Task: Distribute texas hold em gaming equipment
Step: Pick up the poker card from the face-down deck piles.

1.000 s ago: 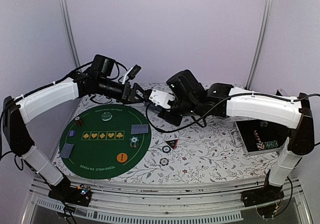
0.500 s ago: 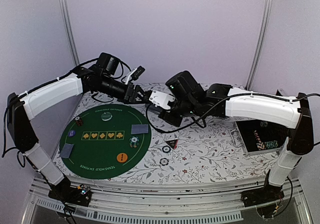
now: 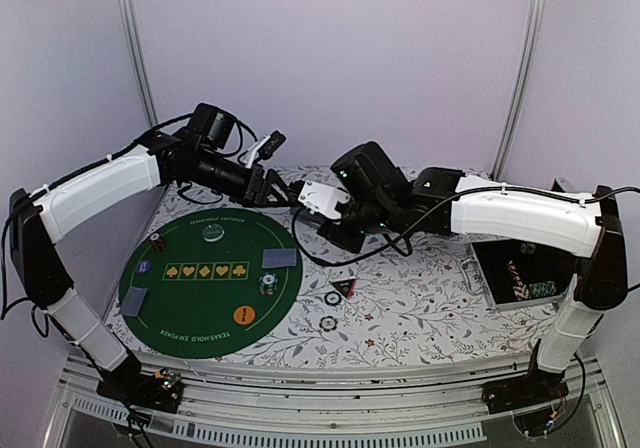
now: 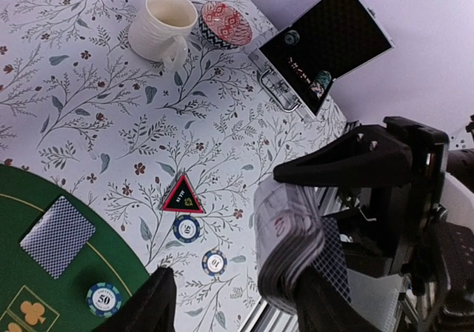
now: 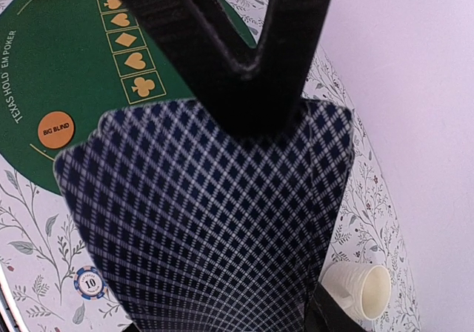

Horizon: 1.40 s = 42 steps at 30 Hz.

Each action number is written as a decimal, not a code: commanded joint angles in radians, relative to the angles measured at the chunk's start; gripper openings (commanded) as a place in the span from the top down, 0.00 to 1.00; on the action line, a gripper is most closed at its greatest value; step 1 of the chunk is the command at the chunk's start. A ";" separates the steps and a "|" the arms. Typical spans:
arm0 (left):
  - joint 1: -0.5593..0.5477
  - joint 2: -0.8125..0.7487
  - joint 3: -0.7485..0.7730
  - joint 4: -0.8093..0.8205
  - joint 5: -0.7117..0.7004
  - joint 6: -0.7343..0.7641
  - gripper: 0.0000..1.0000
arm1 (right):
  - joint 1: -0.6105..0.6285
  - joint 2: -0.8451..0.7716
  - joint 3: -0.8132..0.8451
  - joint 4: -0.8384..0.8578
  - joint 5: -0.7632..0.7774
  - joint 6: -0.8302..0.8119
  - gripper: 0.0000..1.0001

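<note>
Above the bench (image 3: 420, 298) beyond the green mat (image 3: 200, 303), right pincer (image 3: 298, 206) is clamped on the card deck (image 4: 285, 243), held aloft. Left pincer (image 4: 237, 306), jaws apart, sits at its edge. Best to pinch one card only and slide it off squarely.

Blue-backed deck (image 5: 200, 221) in right pincer (image 3: 332, 232); two cards (image 3: 281, 257), chips (image 3: 267, 284) on mat (image 3: 200, 313).

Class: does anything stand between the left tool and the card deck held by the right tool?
Nothing visible does. The deck, clamped in the right tool, hangs above the table right beside the open left tool.
</note>
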<state>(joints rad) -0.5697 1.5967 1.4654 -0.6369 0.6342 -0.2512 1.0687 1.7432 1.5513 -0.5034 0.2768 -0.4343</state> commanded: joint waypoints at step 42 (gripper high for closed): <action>-0.091 0.089 0.204 -0.218 -0.221 0.072 0.44 | 0.008 -0.011 -0.026 0.038 0.028 0.000 0.55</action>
<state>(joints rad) -0.6594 1.7027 1.6413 -0.8082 0.4675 -0.1986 1.0714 1.7432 1.5375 -0.4969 0.2897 -0.4347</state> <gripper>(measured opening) 0.558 0.449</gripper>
